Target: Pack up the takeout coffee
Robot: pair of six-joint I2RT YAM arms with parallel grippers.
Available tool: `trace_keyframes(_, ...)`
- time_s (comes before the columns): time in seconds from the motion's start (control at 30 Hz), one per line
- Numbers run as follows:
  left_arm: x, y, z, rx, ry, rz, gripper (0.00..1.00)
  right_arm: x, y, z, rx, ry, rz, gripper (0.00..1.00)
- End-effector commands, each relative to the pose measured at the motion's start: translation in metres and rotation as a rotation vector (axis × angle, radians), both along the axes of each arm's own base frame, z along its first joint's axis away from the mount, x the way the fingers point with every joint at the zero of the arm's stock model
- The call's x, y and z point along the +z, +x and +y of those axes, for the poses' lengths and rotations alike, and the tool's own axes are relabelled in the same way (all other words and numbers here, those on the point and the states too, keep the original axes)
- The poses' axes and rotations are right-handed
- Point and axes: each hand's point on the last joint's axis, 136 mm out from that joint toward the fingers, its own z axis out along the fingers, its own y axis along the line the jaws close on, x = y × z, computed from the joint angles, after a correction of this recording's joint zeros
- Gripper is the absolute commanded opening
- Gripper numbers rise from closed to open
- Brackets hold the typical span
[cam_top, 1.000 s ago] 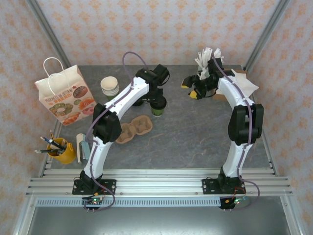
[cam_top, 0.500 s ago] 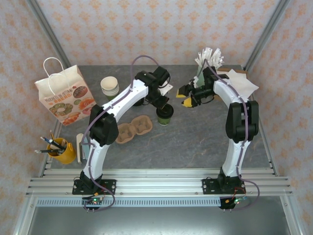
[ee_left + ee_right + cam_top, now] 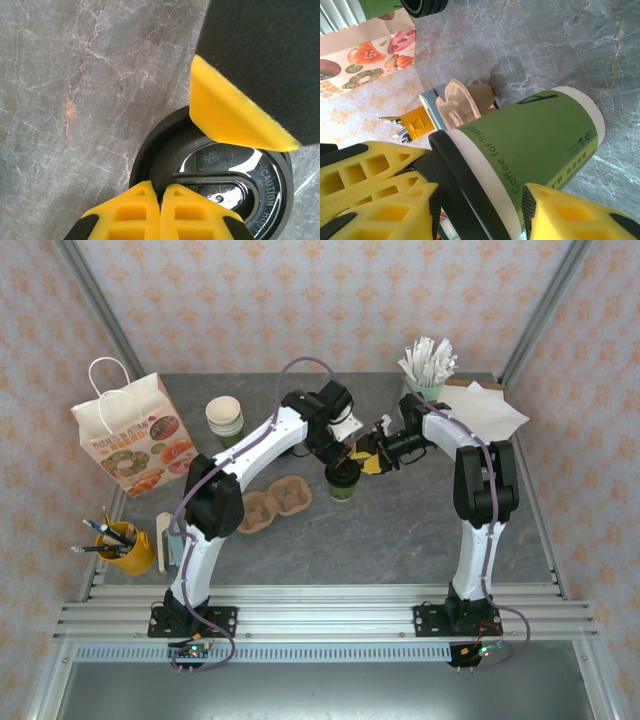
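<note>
The takeout coffee [image 3: 343,483], a green and cream paper cup with a black lid, stands on the table's middle. My left gripper [image 3: 338,458] is shut on the lid's rim; in the left wrist view its yellow fingertips [image 3: 160,192] pinch the lid [image 3: 225,170] edge. My right gripper [image 3: 366,460] reaches in from the right. In the right wrist view its two fingers straddle the cup [image 3: 535,135], one pad by the lid, the other against the green side [image 3: 480,192]. I cannot make out whether both pads press on it.
A printed paper bag [image 3: 135,435] stands at the left. A pulp cup carrier [image 3: 275,502] lies just left of the cup. Stacked lidless cups [image 3: 225,417], a straw holder [image 3: 428,365], napkins [image 3: 485,410] and a yellow pen pot [image 3: 125,545] ring the table.
My left gripper has carried the cup right and nearer. My right gripper has swung left from the straw holder to the cup, and its jaws have narrowed around it.
</note>
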Motion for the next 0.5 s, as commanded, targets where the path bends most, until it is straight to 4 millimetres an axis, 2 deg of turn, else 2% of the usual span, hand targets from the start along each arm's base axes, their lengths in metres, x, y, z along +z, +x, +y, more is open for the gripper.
trace_keyframes(0.0, 0.006, 0.006, -0.003, -0.023, 0.002, -0.065, 0.0, -0.009, -0.004, -0.005, -0.01, -0.058, -0.003, 0.46)
trace_keyframes(0.1, 0.001, 0.005, -0.002, -0.026, 0.014, -0.058, 0.0, -0.007, -0.005, -0.008, -0.016, -0.081, -0.025, 0.46)
trace_keyframes(0.27, 0.0, 0.004, 0.001, -0.015, 0.019, -0.064, 0.0, -0.017, -0.001, -0.023, -0.059, -0.212, -0.067, 0.43)
trace_keyframes(0.47, -0.006, 0.003, 0.0, -0.001, 0.011, -0.053, 0.0, -0.038, -0.013, -0.023, -0.06, -0.238, -0.017, 0.41)
